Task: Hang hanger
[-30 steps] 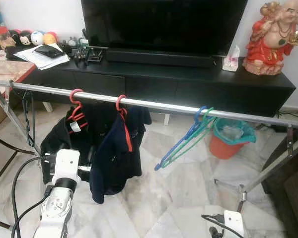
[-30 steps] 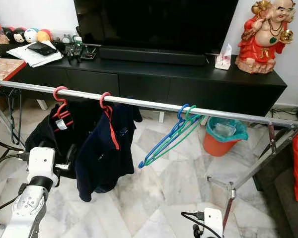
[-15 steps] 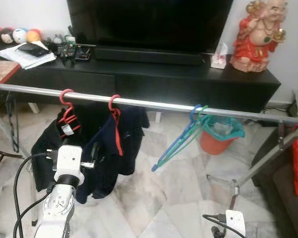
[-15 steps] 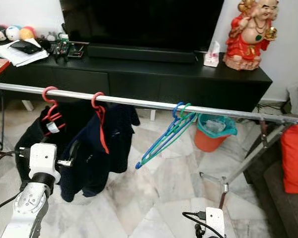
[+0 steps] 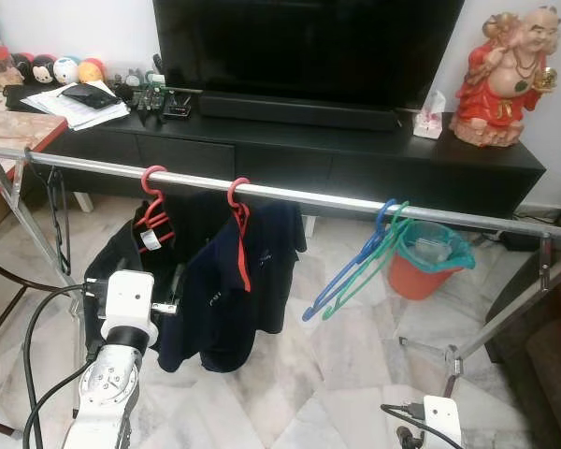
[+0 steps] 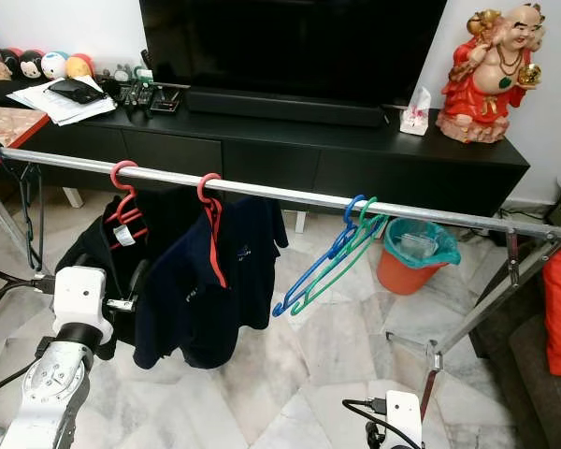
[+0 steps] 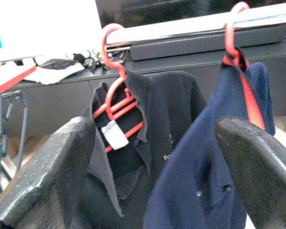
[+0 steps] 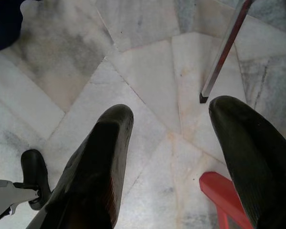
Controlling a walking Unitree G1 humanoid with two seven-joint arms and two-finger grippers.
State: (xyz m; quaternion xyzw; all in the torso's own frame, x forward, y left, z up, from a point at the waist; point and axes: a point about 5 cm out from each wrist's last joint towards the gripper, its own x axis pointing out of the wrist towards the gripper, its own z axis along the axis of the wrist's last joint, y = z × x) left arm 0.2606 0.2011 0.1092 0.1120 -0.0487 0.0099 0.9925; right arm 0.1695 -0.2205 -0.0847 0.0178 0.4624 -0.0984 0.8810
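Marble floor point(image 5: 290, 393), steel rail point(image 5: 355, 202), black TV cabinet point(image 5: 355, 159); both grippers point(image 7: 152, 157) point(image 8: 167, 157) spread, empty.

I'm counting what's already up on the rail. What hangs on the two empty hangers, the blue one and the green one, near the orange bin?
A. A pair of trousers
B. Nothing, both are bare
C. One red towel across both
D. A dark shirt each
B: the blue hanger and green hanger hang bare on the metal rail, while the dark shirts hang on the red hangers further along.
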